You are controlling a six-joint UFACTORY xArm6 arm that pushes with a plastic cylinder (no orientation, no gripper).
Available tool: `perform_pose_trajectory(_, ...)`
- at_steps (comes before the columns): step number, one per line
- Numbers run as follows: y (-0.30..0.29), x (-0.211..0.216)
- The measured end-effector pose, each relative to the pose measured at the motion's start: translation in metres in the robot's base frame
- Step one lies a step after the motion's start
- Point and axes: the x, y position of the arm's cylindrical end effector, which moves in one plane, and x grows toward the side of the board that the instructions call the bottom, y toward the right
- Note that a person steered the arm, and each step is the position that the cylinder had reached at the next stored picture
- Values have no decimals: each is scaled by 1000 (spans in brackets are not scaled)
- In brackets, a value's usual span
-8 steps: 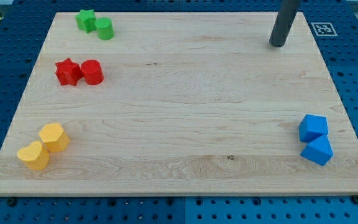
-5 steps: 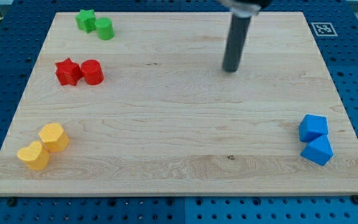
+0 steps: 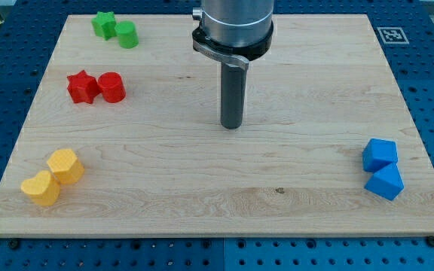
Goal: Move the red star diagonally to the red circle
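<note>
The red star point(image 3: 82, 86) lies at the board's left, touching the red circle point(image 3: 112, 87) on its right side. My tip point(image 3: 232, 126) rests near the middle of the wooden board point(image 3: 217, 165), well to the right of both red blocks and a little lower. It touches no block.
A green star point(image 3: 104, 24) and a green cylinder point(image 3: 127, 35) sit at the top left. Two yellow blocks point(image 3: 53, 177) lie at the bottom left. A blue cube point(image 3: 380, 153) and a blue block point(image 3: 385, 182) lie at the right edge.
My tip has moved from the board's top right corner down and to the left, to near the middle. No block has moved.
</note>
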Motion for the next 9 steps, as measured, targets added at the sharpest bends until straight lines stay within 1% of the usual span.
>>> perform_pose_trajectory(1, -2, 0)
perform_pose_trajectory(2, -75, 3)
perform_pose_trajectory(3, -160, 3)
perform_pose_trajectory(4, -232, -4)
perform_pose_trajectory(5, -273, -58)
perform_pose_trajectory(7, -279, -77)
perform_pose_trajectory(8, -244, -78)
perform_pose_trajectory(9, -197, -77)
